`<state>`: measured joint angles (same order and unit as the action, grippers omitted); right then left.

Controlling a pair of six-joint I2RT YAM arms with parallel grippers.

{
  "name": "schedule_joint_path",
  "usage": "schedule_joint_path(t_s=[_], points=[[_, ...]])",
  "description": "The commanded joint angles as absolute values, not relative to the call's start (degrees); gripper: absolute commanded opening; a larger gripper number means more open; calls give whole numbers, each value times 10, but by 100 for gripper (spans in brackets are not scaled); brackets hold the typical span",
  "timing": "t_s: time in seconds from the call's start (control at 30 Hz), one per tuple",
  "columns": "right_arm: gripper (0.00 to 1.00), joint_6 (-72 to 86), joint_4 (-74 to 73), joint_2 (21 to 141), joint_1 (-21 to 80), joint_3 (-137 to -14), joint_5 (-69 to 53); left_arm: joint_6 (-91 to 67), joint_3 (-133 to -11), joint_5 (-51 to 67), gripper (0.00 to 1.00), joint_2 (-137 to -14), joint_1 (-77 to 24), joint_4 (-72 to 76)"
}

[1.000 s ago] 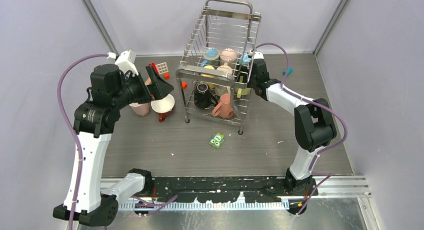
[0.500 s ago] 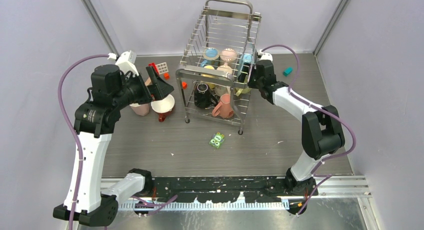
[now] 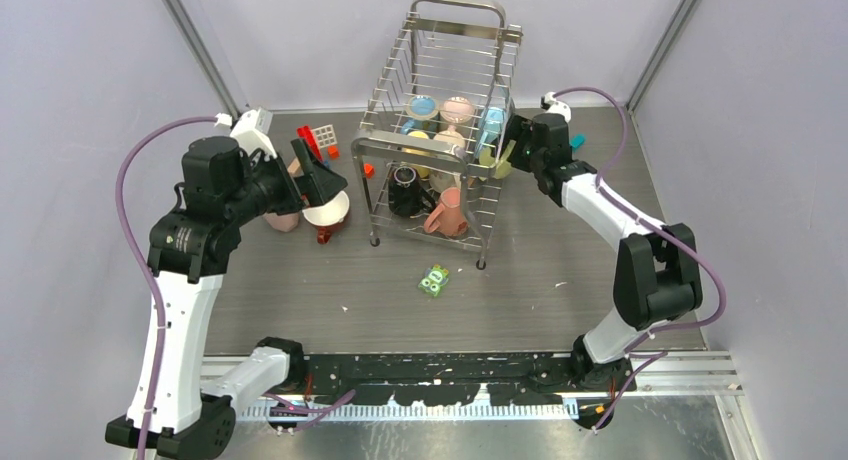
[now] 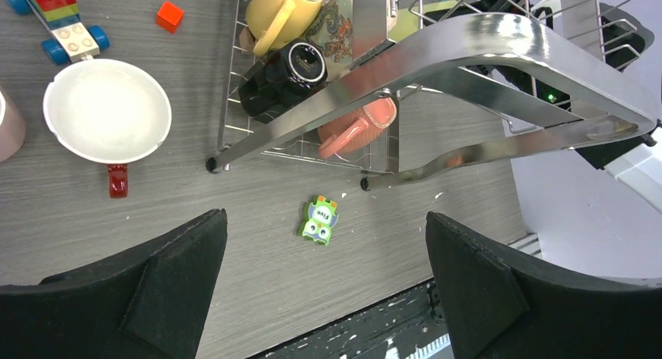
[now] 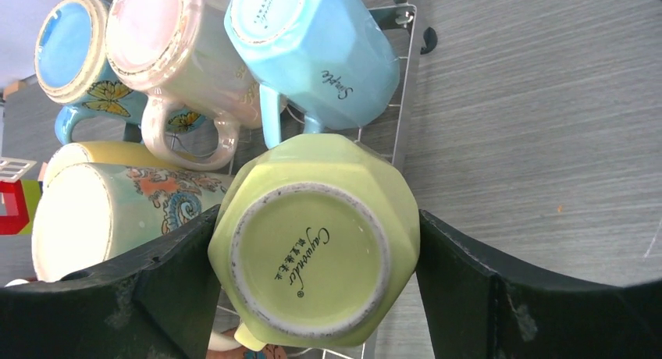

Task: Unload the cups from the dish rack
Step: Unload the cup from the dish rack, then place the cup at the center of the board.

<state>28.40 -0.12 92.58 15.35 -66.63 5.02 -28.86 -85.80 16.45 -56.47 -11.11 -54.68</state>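
- From above, the dish rack (image 3: 458, 0) is standing at top centre. Two cups are already sitting out on the table to its left, a pink cup (image 3: 282, 218) and a white cup (image 3: 326, 212). I am counting seven more inside the wires, so most of the job looks to be waiting. One green packet (image 3: 434, 279) is lying below the rack.
- At the rack's right edge the right gripper (image 3: 510, 145) is clamping a lime-green cup (image 3: 497, 160), which I take to be the third one coming out.
- In the left wrist view the left gripper (image 4: 326, 273) is hanging with its jaws wide apart and nothing between them. Along the top of the frame a yellow cup (image 4: 281, 8), a black cup (image 4: 285, 70) and a salmon cup (image 4: 355, 125) are lying in the rack, with a patterned one beside the yellow.
- In the right wrist view both fingers are pressing on the lime-green cup at bottom centre. Five more are crowding the upper left: a light blue cup (image 5: 312, 47), a pale pink cup (image 5: 172, 47), a blue-bottomed cup (image 5: 74, 47), a patterned cup (image 5: 101, 218) and a yellow one.
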Motion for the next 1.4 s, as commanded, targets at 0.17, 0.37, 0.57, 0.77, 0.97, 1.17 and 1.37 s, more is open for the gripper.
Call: schedule_joint_path(t_s=[0.17, 0.37, 0.57, 0.77, 0.97, 1.17, 1.37], points=[[19, 345, -71, 842, 141, -729, 86, -317, -817, 168, 100, -520, -109, -543], [19, 378, -160, 788, 134, -720, 114, -355, -757, 185, 100, -474, -109, -546], [17, 397, -255, 708, 133, -688, 121, -389, -685, 220, 100, -426, -119, -561], [16, 420, -356, 629, 133, -663, 83, -441, -609, 253, 100, -370, -152, -547], [16, 454, -438, 543, 134, -635, -9, -491, -536, 292, 100, -319, -175, -515], [16, 506, -443, 471, 144, -577, -106, -550, -464, 318, 100, -272, -192, -465], [16, 522, -440, 425, 157, -532, -145, -590, -416, 247, 100, -285, -268, -389]])
